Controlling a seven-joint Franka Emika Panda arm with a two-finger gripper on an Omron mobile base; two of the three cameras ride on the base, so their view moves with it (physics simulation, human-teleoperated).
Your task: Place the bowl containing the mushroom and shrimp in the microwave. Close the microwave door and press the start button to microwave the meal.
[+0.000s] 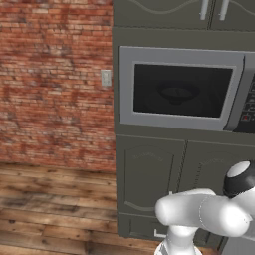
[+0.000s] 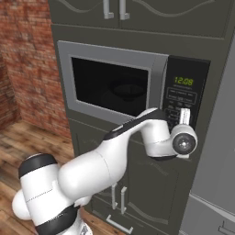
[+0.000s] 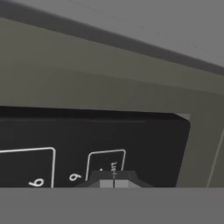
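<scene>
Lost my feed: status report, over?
Pincer shut, at keypad start button. Microwave door closed, bowl inside. Nothing in the way.

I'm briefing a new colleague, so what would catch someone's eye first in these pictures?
The white robot arm reaches up to the black keypad panel of the boxy grey built-in microwave, its shut fingers against a button. The wide grey-framed door with dark glass is closed, a small round bowl dimly visible behind it. A red brick wall stands to the left.

Shut microwave door across the microwave cavity.
</scene>
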